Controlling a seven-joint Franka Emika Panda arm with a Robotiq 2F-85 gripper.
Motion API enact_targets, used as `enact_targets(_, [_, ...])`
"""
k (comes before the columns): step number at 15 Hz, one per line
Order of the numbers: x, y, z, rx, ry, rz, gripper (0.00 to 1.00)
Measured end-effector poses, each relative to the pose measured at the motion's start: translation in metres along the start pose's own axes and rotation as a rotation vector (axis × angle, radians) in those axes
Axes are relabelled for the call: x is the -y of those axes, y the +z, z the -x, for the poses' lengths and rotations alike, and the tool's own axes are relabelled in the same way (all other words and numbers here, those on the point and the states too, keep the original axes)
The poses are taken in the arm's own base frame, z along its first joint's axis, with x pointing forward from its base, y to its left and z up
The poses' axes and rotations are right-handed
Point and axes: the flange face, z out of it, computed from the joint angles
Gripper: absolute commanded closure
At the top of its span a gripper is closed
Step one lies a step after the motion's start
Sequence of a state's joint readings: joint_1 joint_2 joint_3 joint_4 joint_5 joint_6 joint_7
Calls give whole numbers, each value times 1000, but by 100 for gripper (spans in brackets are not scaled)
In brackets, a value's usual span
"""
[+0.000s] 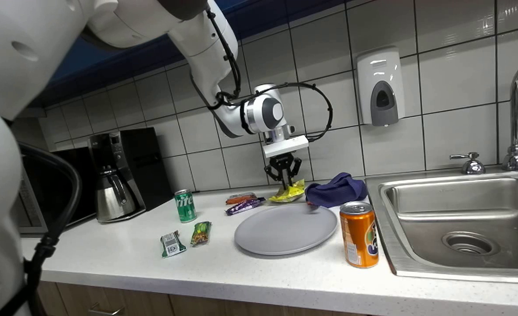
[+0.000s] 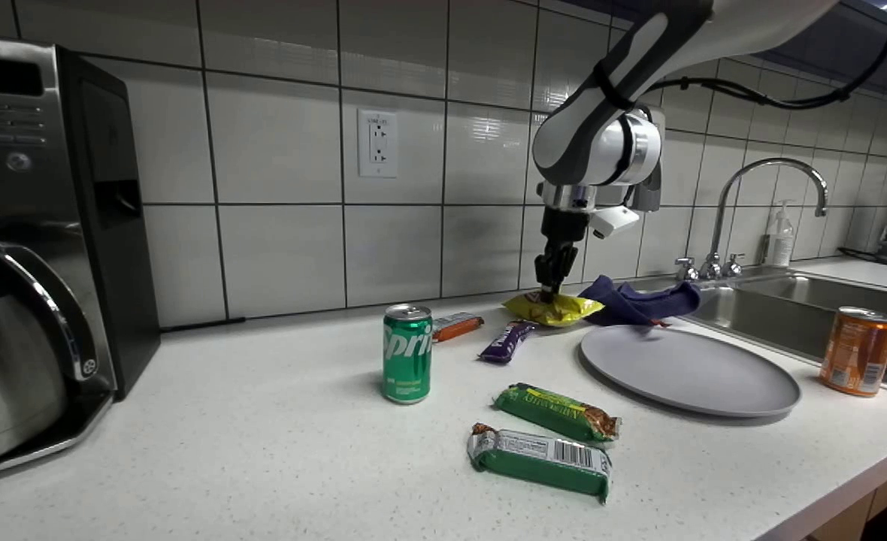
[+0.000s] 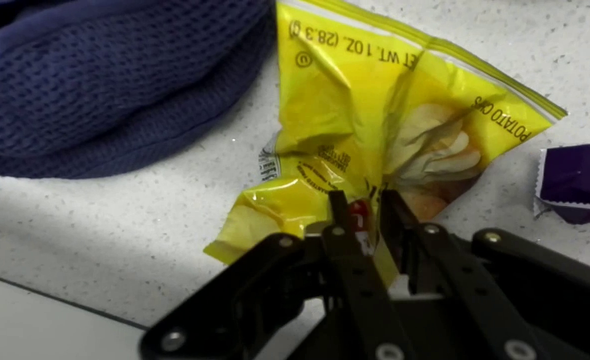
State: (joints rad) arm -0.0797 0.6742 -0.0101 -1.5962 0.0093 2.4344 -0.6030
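In the wrist view a crumpled yellow potato chip bag (image 3: 340, 100) lies on the white counter. My gripper (image 3: 361, 197) points down at it, with the black fingers a small gap apart. A fold of the bag with a red patch rises between them, and space shows beside the right finger. The fingertips reach down to the bag in both exterior views, where the gripper (image 1: 287, 186) is near the back wall. Left of the bag in the wrist view is a dark blue cloth (image 3: 125, 75); to its right, a purple wrapped bar (image 3: 575, 182).
A grey plate (image 1: 285, 230) sits in front of the bag. An orange can (image 1: 359, 235) stands beside the sink (image 1: 388, 245). Farther off are a green can (image 2: 407, 353), an orange-wrapped bar (image 2: 456, 327) and two green bars (image 2: 556, 411). The tiled wall is close behind.
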Motion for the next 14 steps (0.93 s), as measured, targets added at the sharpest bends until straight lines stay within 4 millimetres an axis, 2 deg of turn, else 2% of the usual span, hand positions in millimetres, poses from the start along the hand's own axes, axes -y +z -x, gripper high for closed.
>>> enact_targets(6, [7,-8,-6,-12,6,-11,1])
enact_targets(10, [24,-29,-13,-25,14,-26,0])
enact_targets(14, [45,-45,-10,-18,29,-45,0])
